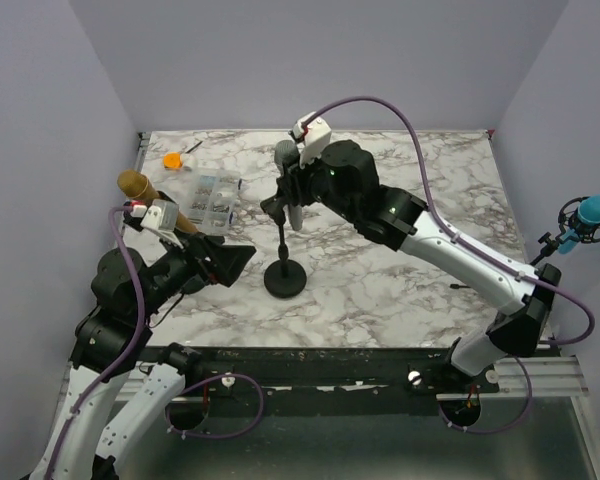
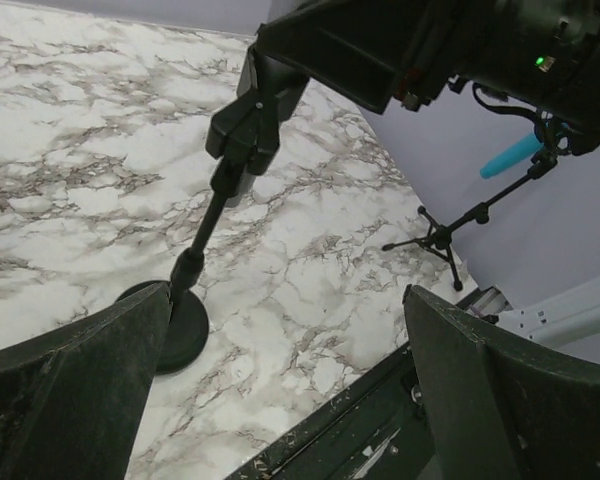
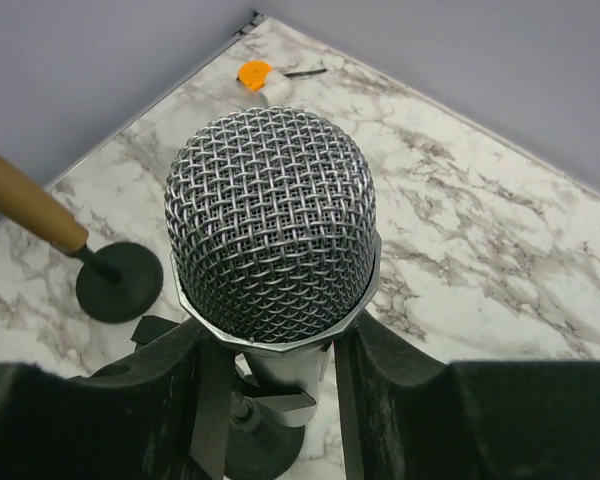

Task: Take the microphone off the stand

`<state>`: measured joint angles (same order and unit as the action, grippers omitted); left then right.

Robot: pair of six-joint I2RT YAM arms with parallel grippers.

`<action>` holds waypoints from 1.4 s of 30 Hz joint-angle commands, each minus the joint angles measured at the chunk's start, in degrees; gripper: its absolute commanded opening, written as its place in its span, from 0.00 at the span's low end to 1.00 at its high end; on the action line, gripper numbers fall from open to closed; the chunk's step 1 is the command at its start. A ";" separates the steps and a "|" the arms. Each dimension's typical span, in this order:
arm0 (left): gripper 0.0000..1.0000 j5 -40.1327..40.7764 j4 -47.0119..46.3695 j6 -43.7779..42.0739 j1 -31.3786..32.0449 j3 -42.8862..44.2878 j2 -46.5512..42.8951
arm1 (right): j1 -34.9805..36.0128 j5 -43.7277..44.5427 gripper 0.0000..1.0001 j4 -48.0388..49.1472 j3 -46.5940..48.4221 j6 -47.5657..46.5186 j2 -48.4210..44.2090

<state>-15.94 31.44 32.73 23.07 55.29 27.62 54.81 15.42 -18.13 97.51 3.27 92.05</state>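
A silver mesh-headed microphone (image 1: 285,152) stands upright in the clip of a black round-base stand (image 1: 285,278) at mid-table. In the right wrist view its head (image 3: 270,220) fills the centre, with the stand's clip and base (image 3: 270,455) below it. My right gripper (image 1: 298,190) (image 3: 280,340) is closed on the microphone's handle just under the head, one finger on each side. My left gripper (image 1: 230,262) (image 2: 285,300) is open and empty, high over the table just left of the stand's base (image 2: 185,330).
A brown-headed microphone (image 1: 135,183) (image 3: 25,205) on its own round base (image 3: 120,283) stands at the left. A clear plastic box (image 1: 212,195) and an orange piece (image 1: 172,159) lie far left. A blue microphone on a tripod (image 1: 590,215) (image 2: 510,155) stands on the table at its right edge.
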 commanded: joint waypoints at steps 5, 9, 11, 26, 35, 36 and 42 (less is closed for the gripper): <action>0.93 -7.33 -7.72 -1.55 0.55 -3.56 2.59 | 1.29 -8.73 0.01 5.66 -13.12 3.90 -11.64; 0.89 -6.41 -7.55 -6.53 1.85 -2.76 5.83 | 1.36 -8.44 0.01 5.27 -14.96 4.79 -12.95; 0.86 -5.10 -7.95 -8.23 3.38 -1.99 8.17 | 1.41 -8.25 0.01 4.96 -14.92 5.07 -12.91; 0.66 12.41 -26.45 -24.98 17.84 -11.22 12.18 | 1.42 -7.35 0.01 4.95 -15.02 5.78 -12.39; 0.59 12.73 -35.53 -26.50 17.90 -15.52 13.20 | 1.36 -7.11 0.01 5.26 -15.56 6.02 -13.31; 0.58 12.78 -36.69 -26.34 17.89 -16.23 13.04 | 1.36 -7.09 0.01 5.38 -15.69 6.13 -13.24; 0.51 11.73 -40.33 -25.33 17.97 -16.60 14.67 | 1.42 -7.59 0.01 5.39 -15.26 6.54 -12.60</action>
<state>-4.51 -3.79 7.49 40.64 38.50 41.30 55.81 9.21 -13.72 82.74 8.14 80.23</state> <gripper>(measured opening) 0.540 0.401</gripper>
